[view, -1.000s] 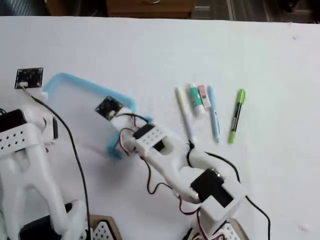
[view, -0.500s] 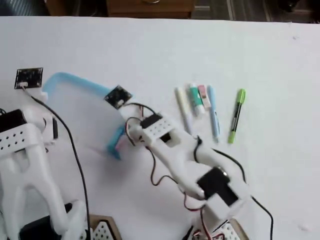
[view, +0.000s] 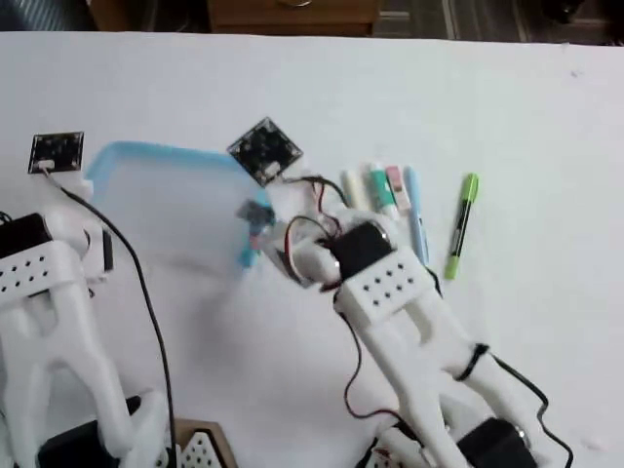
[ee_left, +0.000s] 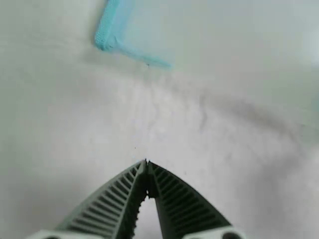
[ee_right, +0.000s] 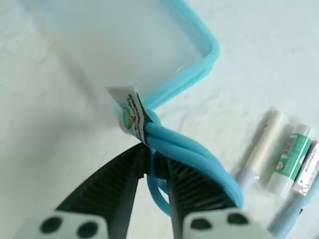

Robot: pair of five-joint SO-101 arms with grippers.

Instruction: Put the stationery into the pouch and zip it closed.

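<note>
We see a bench [view: 292, 88] with a white cover, and this cover lies in soft wrinkles [ee_left: 209, 114]. Beyond the far edge of the bench, about at its middle, stands a piece of brown wooden furniture [view: 292, 14]. Beyond the far left corner of the bench is a dark thing with pale stripes [view: 39, 14]; we cannot tell what it is. Beyond the far right part of the bench we see a grey floor [view: 487, 18]. On the bench, near its far right corner, is a small dark speck [view: 575, 72].
</note>
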